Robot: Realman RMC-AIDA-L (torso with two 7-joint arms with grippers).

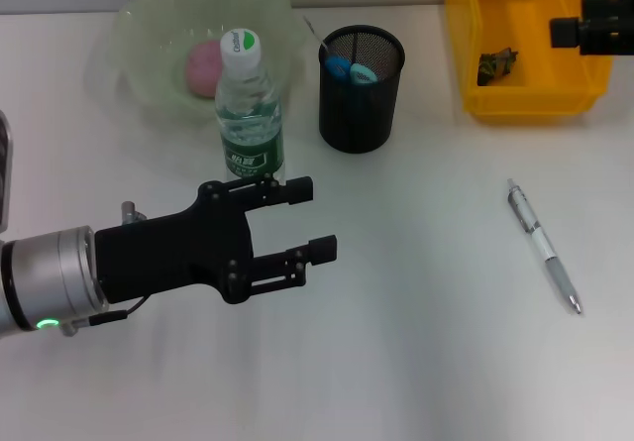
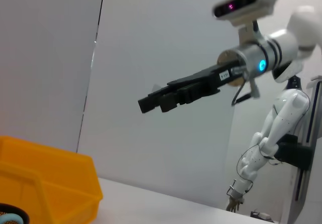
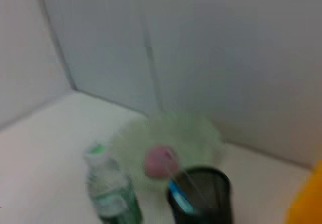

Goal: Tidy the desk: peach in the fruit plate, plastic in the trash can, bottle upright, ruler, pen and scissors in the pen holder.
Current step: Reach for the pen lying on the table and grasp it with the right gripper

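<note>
The bottle (image 1: 249,104) stands upright beside the fruit plate (image 1: 139,25), which holds the peach (image 1: 204,66); its green label carries white writing too small to read, and its cap is white with a green patch. The left gripper (image 1: 302,221) hovers just in front of the bottle, jaws wide and empty. The pen (image 1: 543,246) lies on the desk (image 1: 416,342), well apart from the pen holder (image 1: 361,88) with blue-handled scissors (image 1: 351,69) inside, while the right gripper (image 1: 575,27) hangs over the yellow trash can (image 1: 525,40), its jaws part open.
</note>
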